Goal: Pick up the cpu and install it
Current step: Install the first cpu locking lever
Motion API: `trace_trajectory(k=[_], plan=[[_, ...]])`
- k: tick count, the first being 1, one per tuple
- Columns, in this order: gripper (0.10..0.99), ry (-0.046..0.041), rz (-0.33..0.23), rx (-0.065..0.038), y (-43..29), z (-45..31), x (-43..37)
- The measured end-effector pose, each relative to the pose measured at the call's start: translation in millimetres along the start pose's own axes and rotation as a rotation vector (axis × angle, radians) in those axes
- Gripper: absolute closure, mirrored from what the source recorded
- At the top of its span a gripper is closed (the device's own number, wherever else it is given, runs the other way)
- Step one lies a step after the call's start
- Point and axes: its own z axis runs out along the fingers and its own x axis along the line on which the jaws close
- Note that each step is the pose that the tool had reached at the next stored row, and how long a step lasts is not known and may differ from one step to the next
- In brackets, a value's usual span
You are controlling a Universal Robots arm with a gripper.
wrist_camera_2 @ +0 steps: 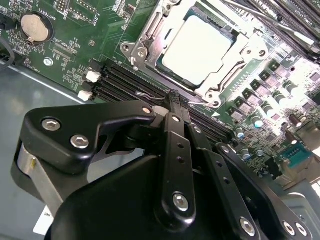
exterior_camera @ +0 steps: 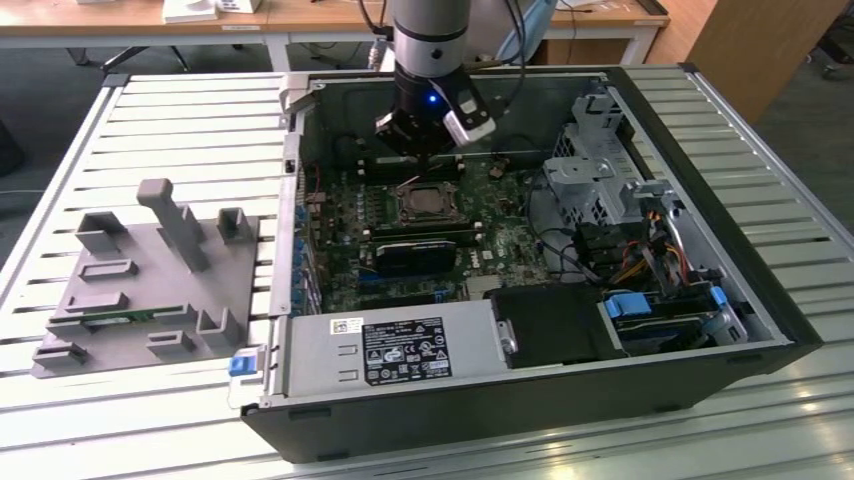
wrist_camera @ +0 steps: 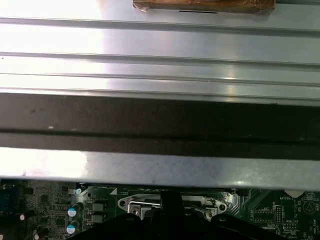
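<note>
Gripper with fingers drawn together, holding nothing, poised inside the open computer case above the motherboard. The cpu lies seated in its socket frame, just beyond the fingertips and apart from them.

The exterior view looks down from high on the near side at the open computer case on the slatted table. Both wrist views sit close above the motherboard, sharing the socket; the first seemingly faces the case wall.
</note>
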Motion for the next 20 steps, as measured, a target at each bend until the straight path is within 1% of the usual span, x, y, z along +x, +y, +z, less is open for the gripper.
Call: trace_trajectory(k=[8, 20], plan=[[0.98, -0.0003, 0.0, 0.0, 0.3, 1.5, -2.6], [0.98, -0.0001, 0.0, 0.0, 1.8, 5.2, -11.5]])
